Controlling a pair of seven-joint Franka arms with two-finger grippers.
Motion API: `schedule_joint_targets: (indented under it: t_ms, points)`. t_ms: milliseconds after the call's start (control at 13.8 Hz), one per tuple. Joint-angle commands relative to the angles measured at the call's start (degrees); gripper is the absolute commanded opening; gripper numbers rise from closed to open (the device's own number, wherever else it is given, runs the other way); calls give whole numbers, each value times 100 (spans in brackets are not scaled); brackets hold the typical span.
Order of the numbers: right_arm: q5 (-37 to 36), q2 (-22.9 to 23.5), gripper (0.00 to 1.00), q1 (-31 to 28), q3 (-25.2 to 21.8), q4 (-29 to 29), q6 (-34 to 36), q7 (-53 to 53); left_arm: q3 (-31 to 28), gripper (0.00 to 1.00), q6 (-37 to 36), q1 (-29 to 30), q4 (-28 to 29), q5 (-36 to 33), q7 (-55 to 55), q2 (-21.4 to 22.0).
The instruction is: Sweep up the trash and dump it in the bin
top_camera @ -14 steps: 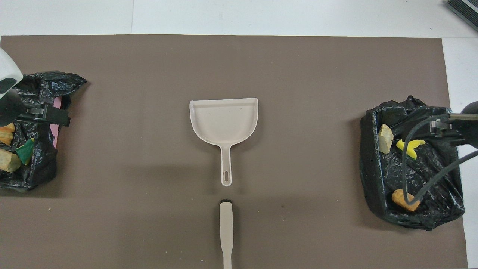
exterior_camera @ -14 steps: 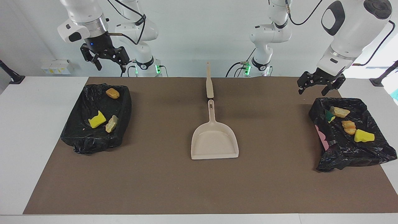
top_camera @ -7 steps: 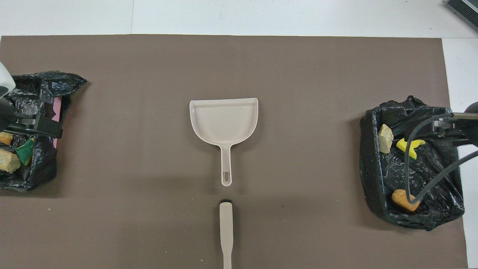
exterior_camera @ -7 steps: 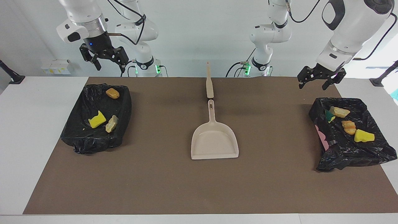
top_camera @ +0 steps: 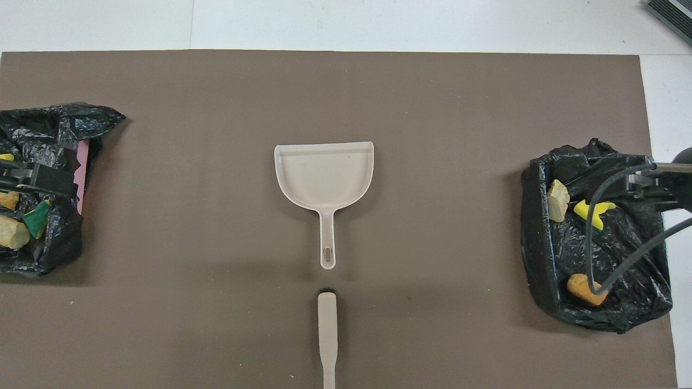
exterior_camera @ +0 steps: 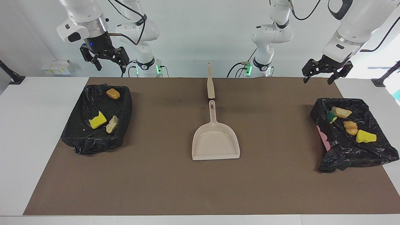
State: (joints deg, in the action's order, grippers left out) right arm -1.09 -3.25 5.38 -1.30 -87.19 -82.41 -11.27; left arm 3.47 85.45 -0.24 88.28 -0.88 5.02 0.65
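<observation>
— Where is the trash?

— All of it sits in two bins lined with black bags. The bin at the right arm's end (exterior_camera: 97, 120) holds a yellow sponge chunk (exterior_camera: 97, 120), a tan lump (exterior_camera: 112, 124) close beside it, and an orange lump (exterior_camera: 113, 93) nearer the robots. The bin at the left arm's end (exterior_camera: 353, 150) holds a tan piece (exterior_camera: 341, 112), a green-backed sponge (exterior_camera: 331, 116) beside it, an orange striped lump (exterior_camera: 350, 127) and a yellow sponge (exterior_camera: 365, 136).

— And the tools?

— The beige dustpan (exterior_camera: 215, 140) lies flat mid-table between the bins, its handle toward the robots. The brush (exterior_camera: 210, 82) lies in line with that handle, just beside its tip and nearer the robots.

— The surface and room?

— A brown mat (exterior_camera: 187, 187) covers most of a white table (exterior_camera: 28, 125); a pale wall stands at the robots' end.

— The grippers?

— The left gripper (exterior_camera: 327, 73) hangs in the air over the table edge near its bin, fingers spread apart, holding nothing. The right gripper (exterior_camera: 104, 61) hangs high near its own bin, fingers likewise apart and empty.
</observation>
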Motion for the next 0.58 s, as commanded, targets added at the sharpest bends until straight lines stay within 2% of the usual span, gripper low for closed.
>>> schedule_joint_targets:
  t_ms: [0, 506]
  points:
    - [-50, -18, 100, -72, 25, 35, 76, 133, 22, 100, -98, 33, -21, -27, 69, -3]
    - [-50, -18, 100, -72, 25, 35, 76, 125, 40, 100, -266, -11, -153, -18, 60, -74]
